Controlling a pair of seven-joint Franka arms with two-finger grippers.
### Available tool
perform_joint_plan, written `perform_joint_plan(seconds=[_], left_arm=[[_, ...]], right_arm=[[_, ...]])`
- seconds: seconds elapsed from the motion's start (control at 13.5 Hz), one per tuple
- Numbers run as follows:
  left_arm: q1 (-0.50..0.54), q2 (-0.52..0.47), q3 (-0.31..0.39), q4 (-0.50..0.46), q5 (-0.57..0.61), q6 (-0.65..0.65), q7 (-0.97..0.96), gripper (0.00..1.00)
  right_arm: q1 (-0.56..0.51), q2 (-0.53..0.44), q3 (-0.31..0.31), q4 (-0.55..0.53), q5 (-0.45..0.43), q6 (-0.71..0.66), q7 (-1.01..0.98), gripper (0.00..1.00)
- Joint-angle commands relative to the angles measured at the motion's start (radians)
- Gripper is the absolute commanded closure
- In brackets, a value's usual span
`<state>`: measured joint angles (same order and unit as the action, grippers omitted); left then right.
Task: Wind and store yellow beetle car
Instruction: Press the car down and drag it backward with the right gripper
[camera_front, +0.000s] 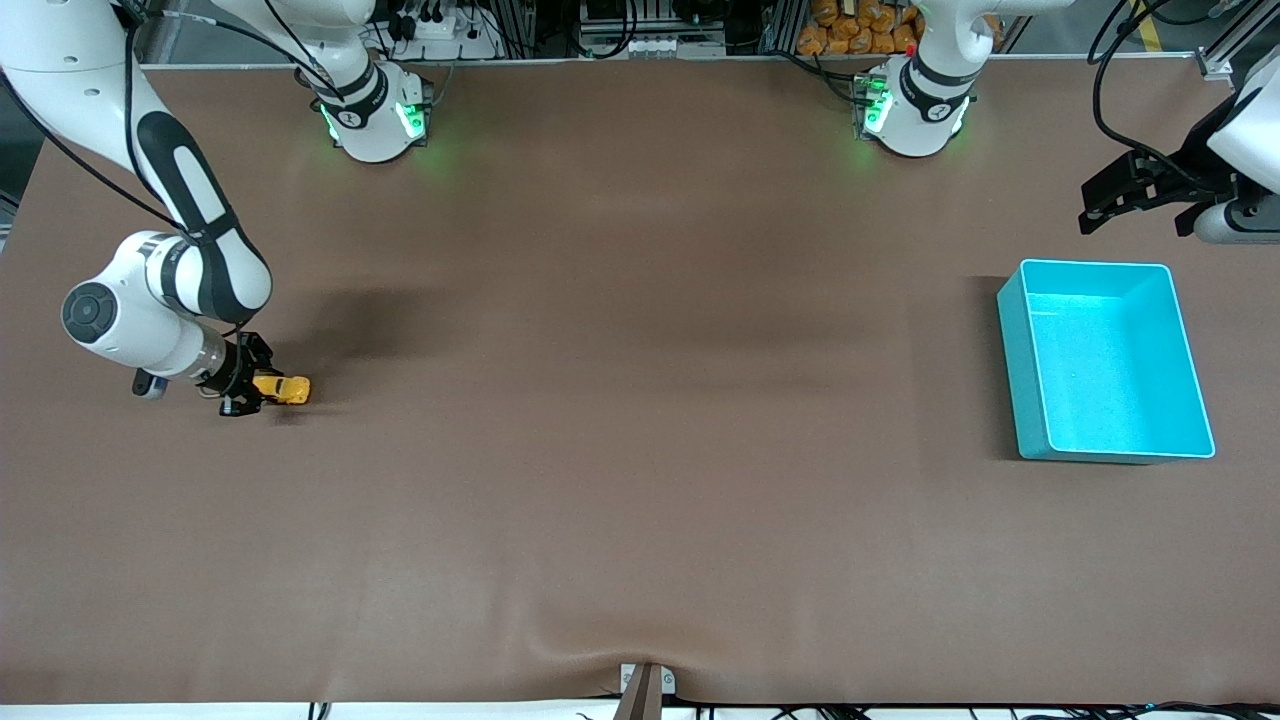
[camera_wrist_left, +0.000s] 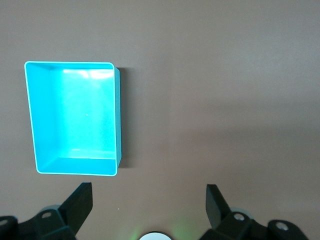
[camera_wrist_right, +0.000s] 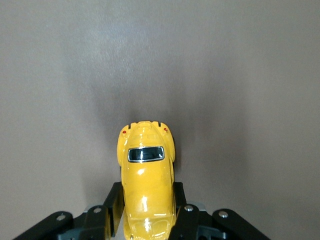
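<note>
The yellow beetle car (camera_front: 283, 388) is at the right arm's end of the table, down at the brown tabletop. My right gripper (camera_front: 250, 388) is shut on it, its fingers against the car's sides. In the right wrist view the yellow beetle car (camera_wrist_right: 146, 185) sticks out from between the black fingers (camera_wrist_right: 114, 206), dark window up. The cyan bin (camera_front: 1105, 360) stands empty at the left arm's end of the table. My left gripper (camera_front: 1140, 195) waits open and empty in the air beside the bin. The left wrist view shows the cyan bin (camera_wrist_left: 75, 117) below its open gripper (camera_wrist_left: 149, 200).
The brown table mat (camera_front: 640, 450) spans the whole surface. A small clamp (camera_front: 643, 688) sits at the table edge nearest the front camera. Both arm bases (camera_front: 375, 115) stand along the edge farthest from that camera.
</note>
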<state>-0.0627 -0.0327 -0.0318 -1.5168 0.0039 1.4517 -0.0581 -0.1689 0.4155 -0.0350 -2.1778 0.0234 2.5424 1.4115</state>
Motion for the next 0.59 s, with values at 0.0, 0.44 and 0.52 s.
perform_joint_plan(seconds=[0.0,0.44,0.52], left_arm=[[0.001,-0.016,0.004,-0.003,-0.021,0.007,0.011,0.00],[0.001,-0.016,0.004,-0.003,-0.022,0.007,0.011,0.00],[0.001,-0.016,0.004,-0.003,-0.022,0.007,0.011,0.00]], right_arm=[[-0.038,0.069,0.006,0.026,-0.055,0.015,-0.005,0.79],[-0.092,0.083,0.006,0.049,-0.079,0.016,-0.051,0.79],[-0.107,0.083,0.006,0.049,-0.079,0.016,-0.071,0.79]])
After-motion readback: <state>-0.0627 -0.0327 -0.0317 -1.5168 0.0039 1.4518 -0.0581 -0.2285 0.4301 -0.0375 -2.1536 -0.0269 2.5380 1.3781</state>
